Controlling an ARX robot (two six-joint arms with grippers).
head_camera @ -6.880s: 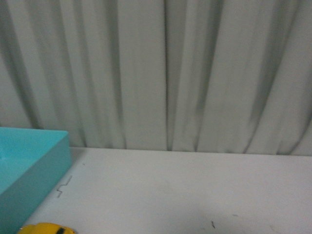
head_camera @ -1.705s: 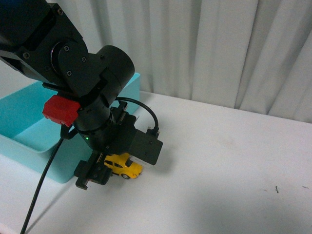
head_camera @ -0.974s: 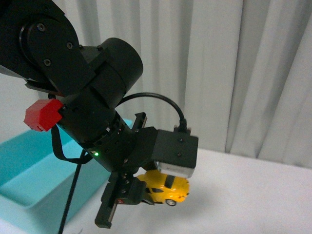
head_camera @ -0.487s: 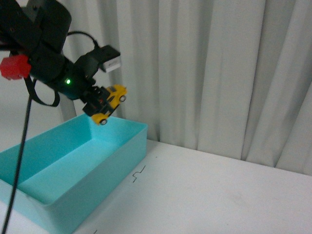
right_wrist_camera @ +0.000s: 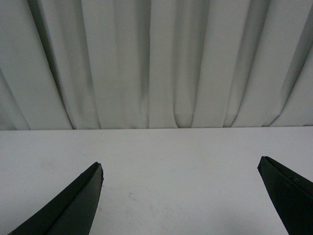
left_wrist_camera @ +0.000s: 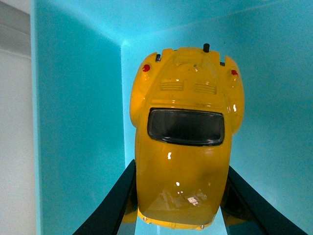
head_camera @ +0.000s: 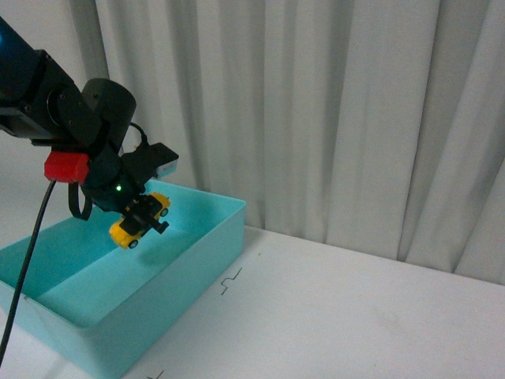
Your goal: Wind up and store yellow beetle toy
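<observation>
The yellow beetle toy [head_camera: 139,220] hangs tilted in the air inside the opening of a turquoise bin [head_camera: 197,260], held by my left gripper [head_camera: 140,215], which is shut on it. In the left wrist view the glossy yellow beetle toy [left_wrist_camera: 183,147] fills the middle, dark rear window up, pinched between the two black fingers [left_wrist_camera: 110,205], with turquoise bin walls [left_wrist_camera: 78,122] all round. My right gripper [right_wrist_camera: 181,196] stands open over bare white table [right_wrist_camera: 171,156], nothing between its fingers.
The white table [head_camera: 355,316] stretches to the right of the bin, with a small squiggle mark [head_camera: 230,280] near the bin's corner. Pale pleated curtains [head_camera: 331,110] close off the back. A black cable [head_camera: 24,268] hangs from the left arm.
The left arm lifted the toy off the table beside the bin, swung it left over the bin, and has now lowered it into the bin's opening.
</observation>
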